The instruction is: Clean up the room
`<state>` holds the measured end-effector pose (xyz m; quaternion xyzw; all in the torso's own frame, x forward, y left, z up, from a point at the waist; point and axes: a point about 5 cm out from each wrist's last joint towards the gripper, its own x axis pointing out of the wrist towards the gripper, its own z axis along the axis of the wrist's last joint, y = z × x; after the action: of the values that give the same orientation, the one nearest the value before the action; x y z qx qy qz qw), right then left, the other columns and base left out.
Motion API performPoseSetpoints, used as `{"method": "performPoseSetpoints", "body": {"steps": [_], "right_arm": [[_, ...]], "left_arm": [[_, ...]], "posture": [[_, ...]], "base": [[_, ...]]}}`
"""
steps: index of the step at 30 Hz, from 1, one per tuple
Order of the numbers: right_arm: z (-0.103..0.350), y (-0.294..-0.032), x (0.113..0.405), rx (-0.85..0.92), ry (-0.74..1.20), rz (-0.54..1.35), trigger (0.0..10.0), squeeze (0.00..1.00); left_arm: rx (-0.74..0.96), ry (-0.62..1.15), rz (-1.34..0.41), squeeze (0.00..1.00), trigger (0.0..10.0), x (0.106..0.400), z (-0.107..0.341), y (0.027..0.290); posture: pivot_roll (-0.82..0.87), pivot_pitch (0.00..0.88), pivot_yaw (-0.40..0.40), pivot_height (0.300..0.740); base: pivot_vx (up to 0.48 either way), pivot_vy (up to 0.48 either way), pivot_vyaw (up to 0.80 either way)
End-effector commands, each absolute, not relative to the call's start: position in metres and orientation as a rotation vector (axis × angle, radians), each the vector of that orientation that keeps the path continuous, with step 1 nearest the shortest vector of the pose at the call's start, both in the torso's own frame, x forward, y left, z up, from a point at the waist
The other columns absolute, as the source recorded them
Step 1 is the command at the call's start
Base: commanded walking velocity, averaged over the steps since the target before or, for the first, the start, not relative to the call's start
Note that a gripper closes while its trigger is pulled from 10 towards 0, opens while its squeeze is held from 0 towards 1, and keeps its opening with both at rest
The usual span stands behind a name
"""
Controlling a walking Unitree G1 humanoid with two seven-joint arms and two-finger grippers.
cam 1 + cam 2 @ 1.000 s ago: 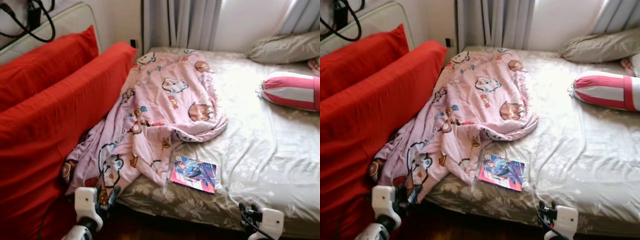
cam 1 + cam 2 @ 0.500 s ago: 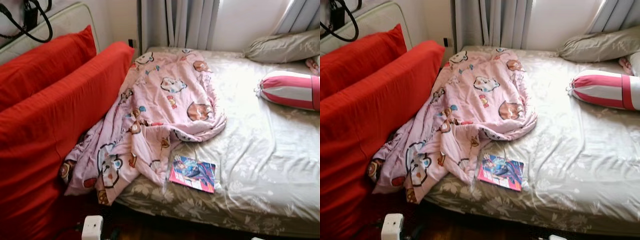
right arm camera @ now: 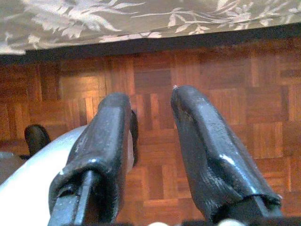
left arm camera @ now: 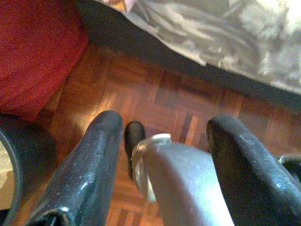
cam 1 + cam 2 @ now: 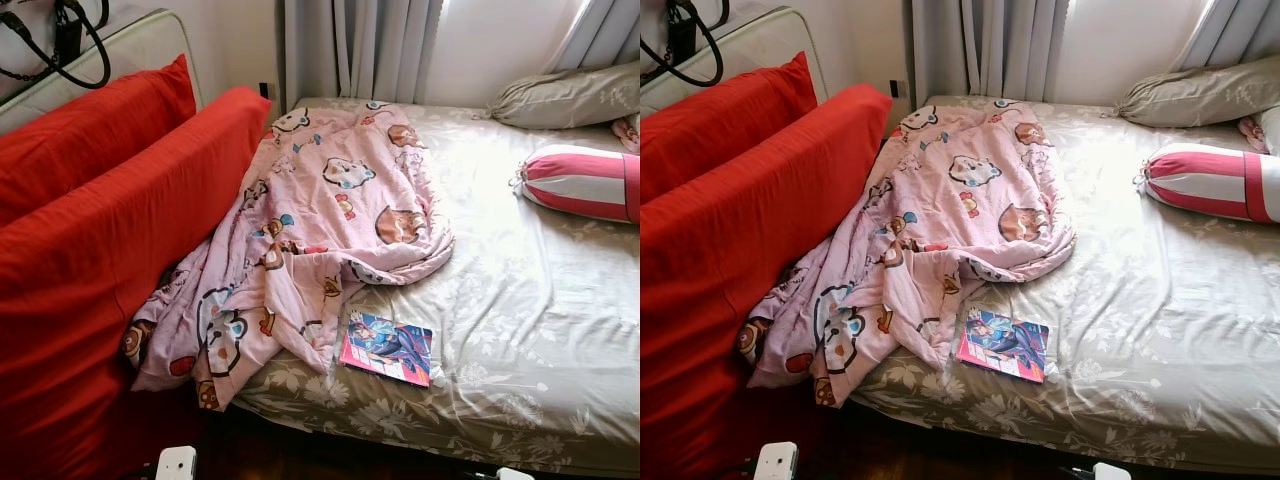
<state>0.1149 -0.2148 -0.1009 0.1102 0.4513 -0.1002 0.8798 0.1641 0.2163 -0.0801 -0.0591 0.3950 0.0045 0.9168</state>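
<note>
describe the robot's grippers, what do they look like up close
Each gripper has two long black fingers, thick and rounded, with a scuffed, slightly glossy surface. The left gripper spreads its fingers wider than the right gripper. A white housing block sits on each wrist.

Soft cloth blanket (image 5: 320, 230), glossy paper magazine (image 5: 388, 347), wood parquet floor (image 3: 188, 70).
</note>
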Motion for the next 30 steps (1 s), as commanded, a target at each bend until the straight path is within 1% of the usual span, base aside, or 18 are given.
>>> {"method": "performPoseSetpoints", "body": {"steps": [1, 4, 11, 15, 20, 30], "right_arm": [[-0.102, -0.214, 0.113, 0.227, 0.948, -0.206, 10.0, 0.00], [-0.103, -0.212, 0.111, 0.266, 0.950, -0.224, 10.0, 0.00], [-0.103, -0.212, 0.111, 0.271, 0.961, -0.225, 10.0, 0.00], [-0.104, -0.213, 0.110, 0.275, 0.967, -0.232, 10.0, 0.00], [-0.104, -0.215, 0.108, 0.280, 0.979, -0.247, 10.0, 0.00], [-0.104, -0.215, 0.110, 0.280, 0.982, -0.239, 10.0, 0.00]], "left_arm": [[-0.129, 0.852, 0.023, 0.00, 10.0, 0.153, -0.085, 0.218], [-0.122, 0.866, 0.008, 0.00, 10.0, 0.150, -0.087, 0.217], [-0.125, 0.873, 0.012, 0.00, 10.0, 0.139, -0.089, 0.222], [-0.128, 0.873, 0.016, 0.00, 10.0, 0.134, -0.089, 0.227], [-0.122, 0.885, 0.007, 0.00, 10.0, 0.132, -0.090, 0.228], [-0.116, 0.928, 0.008, 0.00, 10.0, 0.132, -0.095, 0.211]], "posture": [[0.06, 0.039, -0.025, 0.740], [0.06, 0.042, -0.026, 0.740], [0.06, 0.053, -0.024, 0.740], [0.05, 0.062, -0.027, 0.740], [0.05, 0.067, -0.027, 0.740], [0.05, 0.078, -0.035, 0.740]], "base": [[0.000, 0.000, 0.65], [0.000, 0.000, 0.00], [0.000, 0.000, 0.00], [0.255, 0.000, 0.00], [0.286, 0.000, 0.00], [0.292, 0.000, 0.00]]}}
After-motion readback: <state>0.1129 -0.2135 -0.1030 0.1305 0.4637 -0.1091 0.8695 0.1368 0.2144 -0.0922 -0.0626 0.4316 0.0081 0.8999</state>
